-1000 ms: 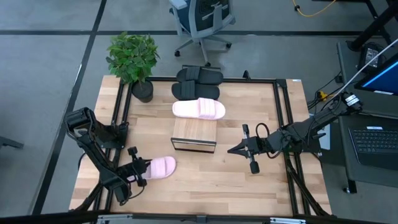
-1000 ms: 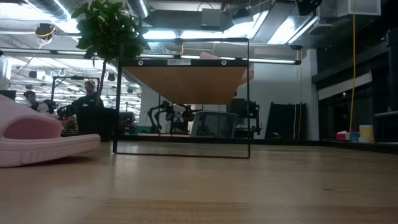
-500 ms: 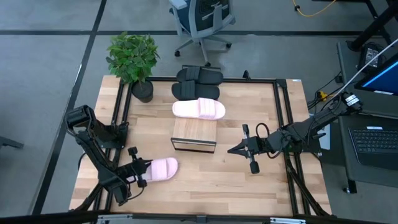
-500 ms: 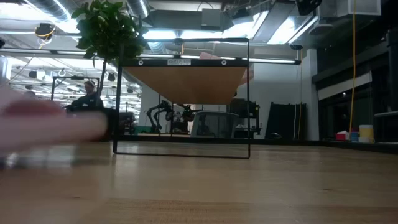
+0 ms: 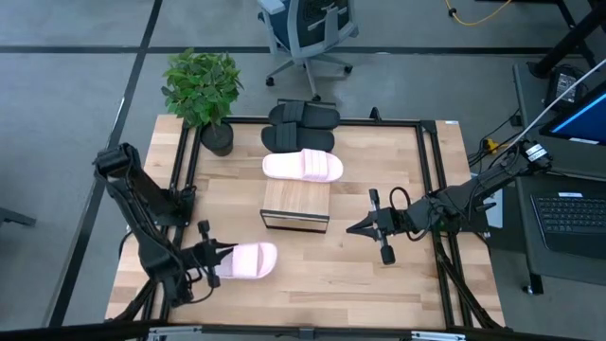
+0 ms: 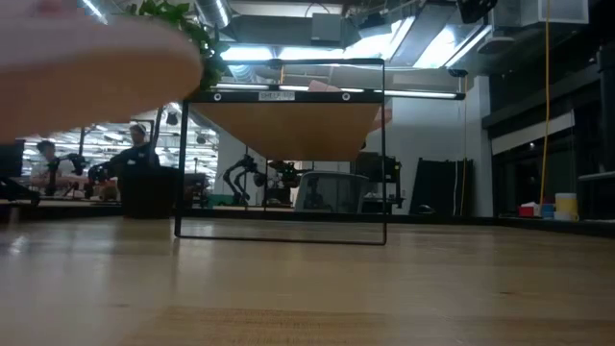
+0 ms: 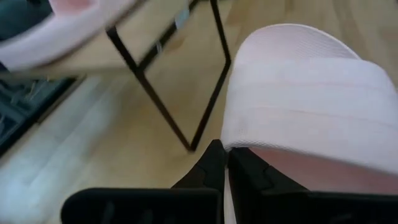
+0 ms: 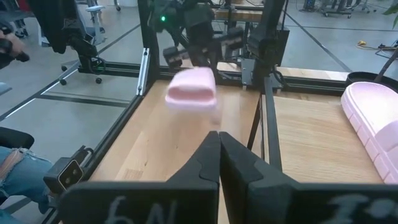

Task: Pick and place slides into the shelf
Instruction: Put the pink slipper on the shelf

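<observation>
Near edge of the surface [image 5: 312,284], left side: left claw [image 5: 220,258] clenched on the strap of a pale pink slide [image 5: 248,260]. In the low view that slide [image 6: 91,67] sits high in the frame, clear of the wood, so it is lifted. From the left wrist its wide strap [image 7: 305,106] fills the view, with the two dark fingers [image 7: 214,165] pinched together on the slide's edge.

Same depth, right side: right claw [image 5: 352,228] hangs over the surface, fingers pressed together on nothing, tip pointing toward the shelf. Its wrist view shows the closed fingers [image 8: 211,152] and, farther off, the lifted slide [image 8: 191,87] in the other arm's grip.

Middle of the surface: the shelf [image 5: 295,205], light wood top on a dark frame. Top holds a pale pink slide. In the low view the frame [image 6: 281,154] stands open, nothing on the wood beneath it.

On top of the shelf: second pale pink slide [image 5: 303,166], lying flat, close to the shelf's far side.

Far edge: black pair [image 5: 299,127], side by side, just behind the pink one. Potted plant [image 5: 202,90] at the far left corner.

Past the surface: an office chair [image 5: 308,33] on the floor. Low view shows people [image 6: 135,159] in the room behind.
</observation>
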